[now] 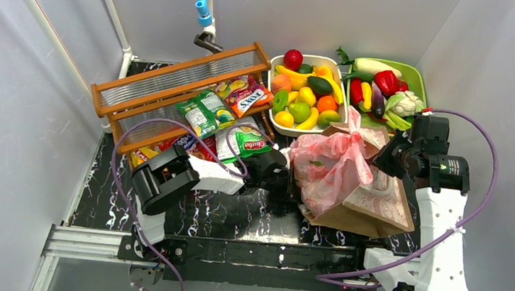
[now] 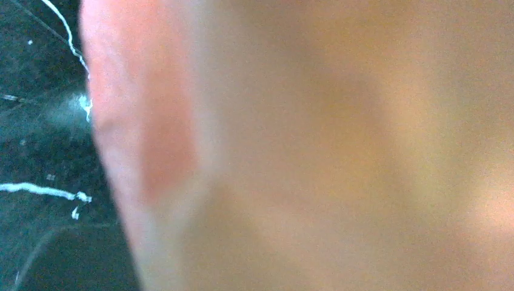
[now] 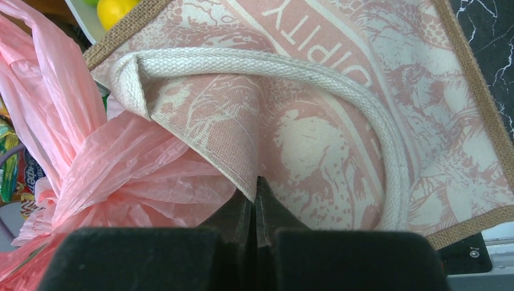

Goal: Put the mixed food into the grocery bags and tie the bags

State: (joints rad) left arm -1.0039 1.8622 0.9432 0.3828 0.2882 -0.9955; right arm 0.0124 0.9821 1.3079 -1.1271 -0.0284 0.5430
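The right jaws pinch a fold of the brown cloth bag (image 3: 315, 139). The left jaws are clenched right by the pink plastic bag (image 1: 328, 159). I cannot tell if they hold it.

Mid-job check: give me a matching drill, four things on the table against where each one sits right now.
Things:
1. pink plastic bag
2. white fruit basket
3. green vegetable tray
4. snack packets

Places:
A. on and around the wooden rack, left side
B. far right corner of the table
C. against the printed tote bag, between the two arms
D. far side, between the rack and the tray

Pairs: 1-C, 2-D, 3-B, 4-A.
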